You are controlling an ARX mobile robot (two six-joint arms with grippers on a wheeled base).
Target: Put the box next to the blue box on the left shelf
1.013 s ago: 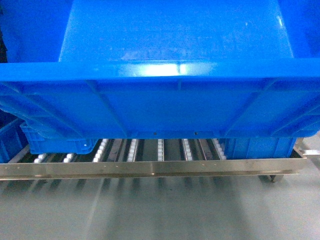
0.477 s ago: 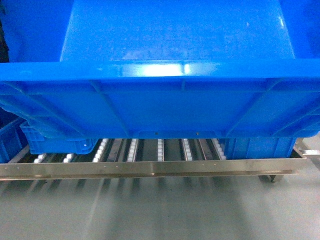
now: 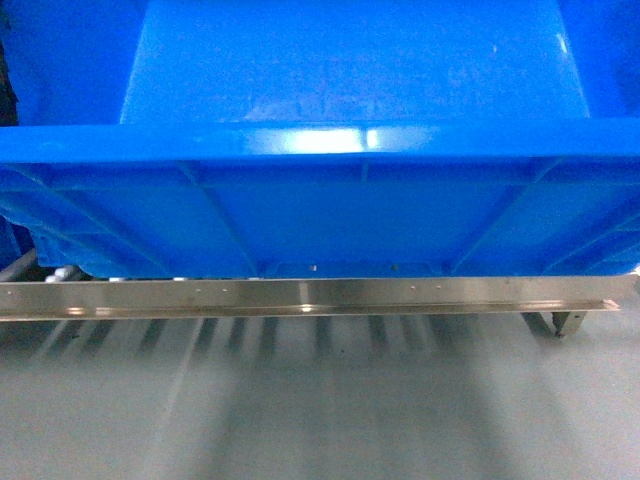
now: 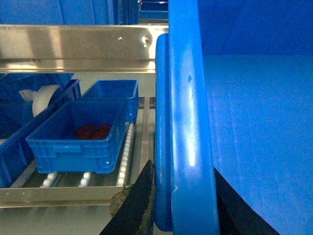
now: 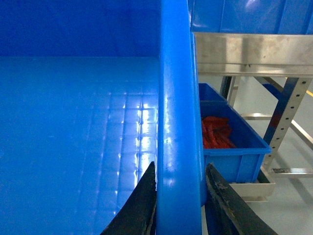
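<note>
While box (image 3: 340, 200) hangs, L gripper (image 4: 183, 205) & R gripper (image 5: 178, 200) fingers pinch rim.

Box (image 3: 320, 200) fills the head view, cut off at top, left and right edges; neither hand visible there. It hides nearly all of the left shelf (image 3: 300, 296) behind it: only the front rail and a few roller ends at the left show.

Left hand (image 4: 183, 205): fingers (image 4: 137, 205) cropped by the bottom edge, tips straddling the box rim.

Right hand (image 5: 178, 200): likewise cropped.

Red contents of small crate (image 4: 78, 134) left of the box: too indistinct to identify.
</note>
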